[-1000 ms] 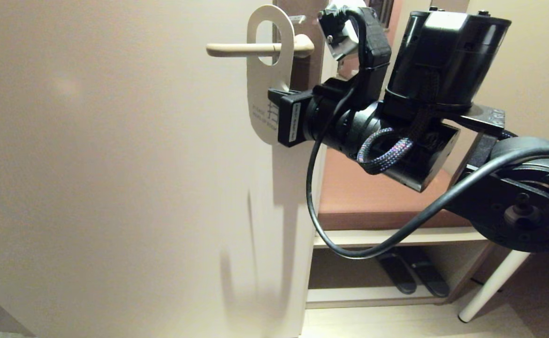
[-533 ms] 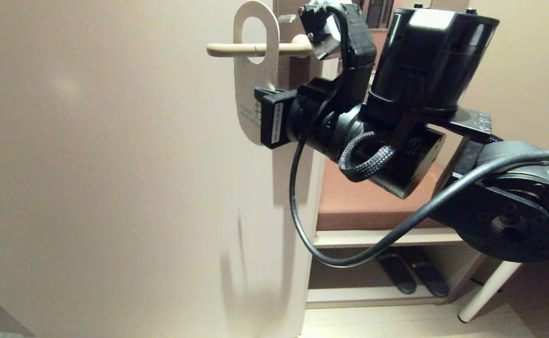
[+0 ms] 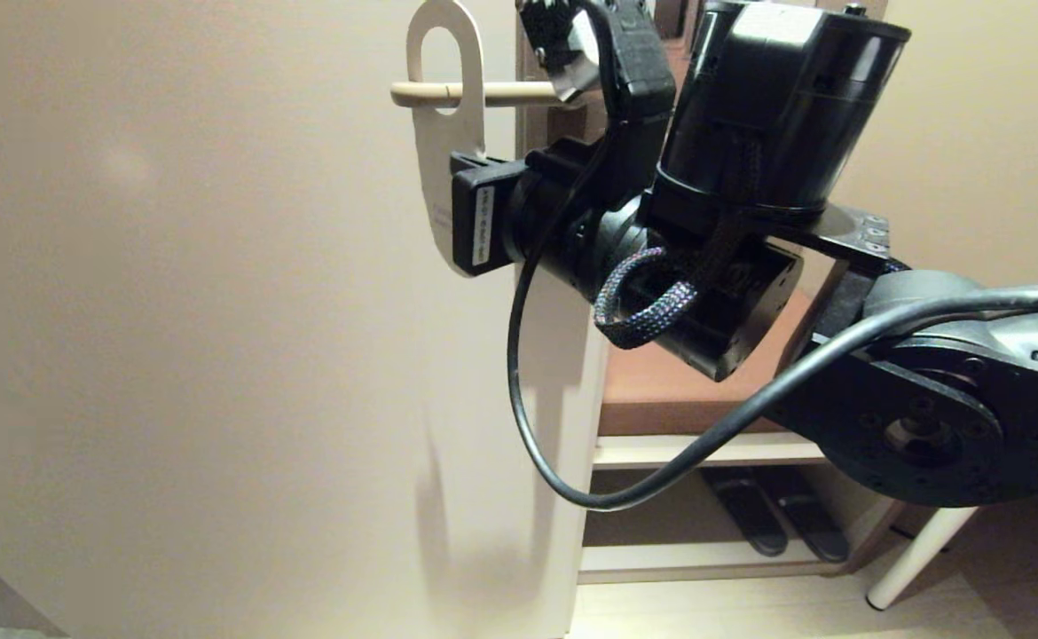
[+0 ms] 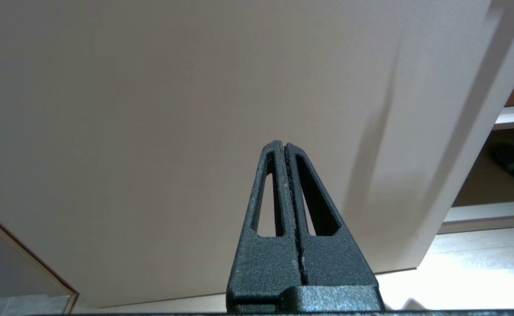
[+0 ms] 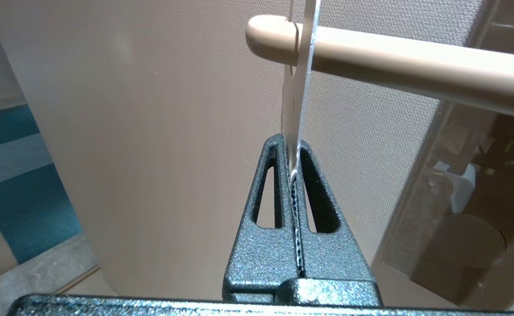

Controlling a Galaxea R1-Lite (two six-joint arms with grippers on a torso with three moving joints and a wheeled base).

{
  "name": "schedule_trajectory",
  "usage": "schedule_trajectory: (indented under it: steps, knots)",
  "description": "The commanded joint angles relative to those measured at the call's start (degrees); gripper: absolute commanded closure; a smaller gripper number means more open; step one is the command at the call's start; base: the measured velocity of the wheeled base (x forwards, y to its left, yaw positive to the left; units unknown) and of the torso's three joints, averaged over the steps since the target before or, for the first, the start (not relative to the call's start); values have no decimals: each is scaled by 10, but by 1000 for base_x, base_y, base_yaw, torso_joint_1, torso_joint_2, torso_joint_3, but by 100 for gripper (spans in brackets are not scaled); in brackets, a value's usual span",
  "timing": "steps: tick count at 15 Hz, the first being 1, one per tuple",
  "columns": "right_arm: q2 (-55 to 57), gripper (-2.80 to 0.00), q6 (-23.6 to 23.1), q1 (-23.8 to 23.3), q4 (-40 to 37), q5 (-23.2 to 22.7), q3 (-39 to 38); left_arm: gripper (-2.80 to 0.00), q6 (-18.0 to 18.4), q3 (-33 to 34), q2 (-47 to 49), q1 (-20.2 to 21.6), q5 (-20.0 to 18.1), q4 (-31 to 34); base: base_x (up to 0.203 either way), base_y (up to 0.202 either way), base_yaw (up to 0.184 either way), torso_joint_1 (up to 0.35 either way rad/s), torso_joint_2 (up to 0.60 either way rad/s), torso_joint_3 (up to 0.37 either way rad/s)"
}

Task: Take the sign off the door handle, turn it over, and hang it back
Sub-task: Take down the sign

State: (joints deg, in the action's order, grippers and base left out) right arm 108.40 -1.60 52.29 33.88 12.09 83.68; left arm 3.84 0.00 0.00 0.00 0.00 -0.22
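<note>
Since 1 s ago the sign [image 3: 444, 133] has slid along the door handle [image 3: 475, 90] toward its free tip, from near the pivot end to the upper middle of the frame, & the right claw [image 3: 466, 191] went with it.

Head view: sign hangs w/ its oval hole around the bar, close to the tip. Right claw pinches the sign's lower half, just under the bar. White face shows; print too small to read. Door [image 3: 173, 311] fills the left side. Black slippers [image 3: 772, 515] sit on a low shelf at lower right. Left claw not seen here.

Left wrist view: left claw [image 4: 285, 147] is closed on nothing, parked in front of the door's lower part, low in the frame.

Right wrist view: right claw [image 5: 293, 145] at frame centre is clamped tight on the sign's thin edge [image 5: 298, 79]. Bar [image 5: 393, 66] runs across the top; sign sits near its round tip.

Step in hand, I think: pull the sign off the tip. To do it well, keep the grip firm, keep the card straight & slide along the bar, not down, so the hole doesn't catch.

The right wrist view shows best how little bar is left past the card. Only the head view shows the card's whole shape & hole.
</note>
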Motion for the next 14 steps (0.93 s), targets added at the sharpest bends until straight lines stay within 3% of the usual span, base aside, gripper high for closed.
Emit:
schedule_trajectory:
  steps: [1, 14]
  knots:
    - [8, 0, -1, 5, 2, 0, 6, 0, 0, 0, 1, 0, 0, 0, 0, 0, 0, 0, 0, 0]
    - [22, 0, -5, 13, 23, 17, 5, 0, 0, 0, 1, 0, 0, 0, 0, 0, 0, 0, 0, 0]
